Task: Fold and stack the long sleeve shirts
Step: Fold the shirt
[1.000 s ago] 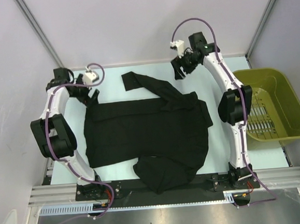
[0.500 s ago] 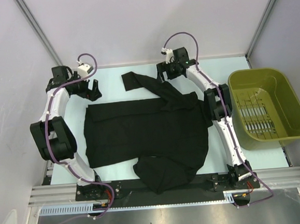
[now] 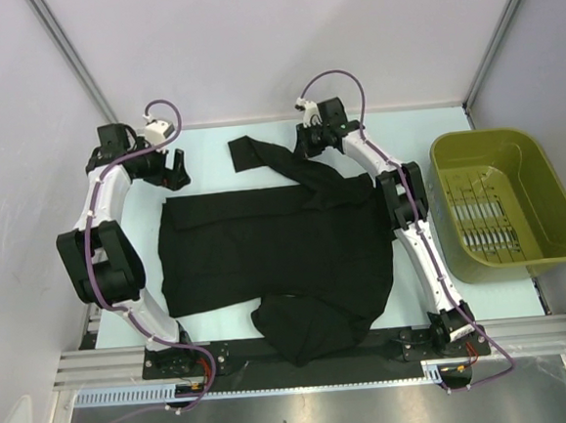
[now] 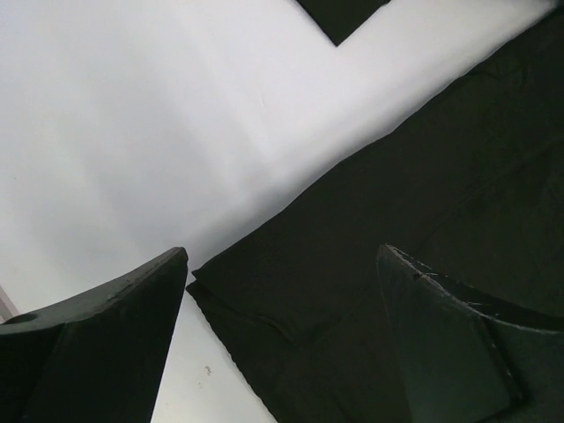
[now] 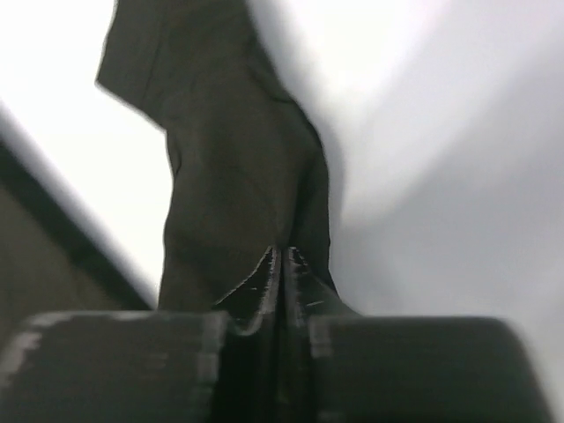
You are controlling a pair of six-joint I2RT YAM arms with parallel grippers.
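A black long sleeve shirt (image 3: 276, 251) lies spread flat in the middle of the table. One sleeve (image 3: 259, 155) runs out toward the far edge, and a bunched part (image 3: 307, 327) sags over the near edge. My right gripper (image 3: 307, 143) sits on that far sleeve. In the right wrist view its jaws (image 5: 283, 251) are pressed together, with the sleeve fabric (image 5: 229, 159) gathered at the tips. My left gripper (image 3: 172, 171) hovers at the shirt's far left corner. Its jaws (image 4: 282, 256) are spread wide, straddling the corner of the fabric (image 4: 423, 220) without touching it.
An olive-green plastic basket (image 3: 503, 199) stands at the right of the table, beside the right arm. Grey walls close in the back and both sides. A metal rail (image 3: 314, 351) runs along the near edge, with the arm bases on it.
The right arm swung left from the far right corner onto the far sleeve, and its jaws closed there. The left gripper shifted slightly toward the back and stayed open.
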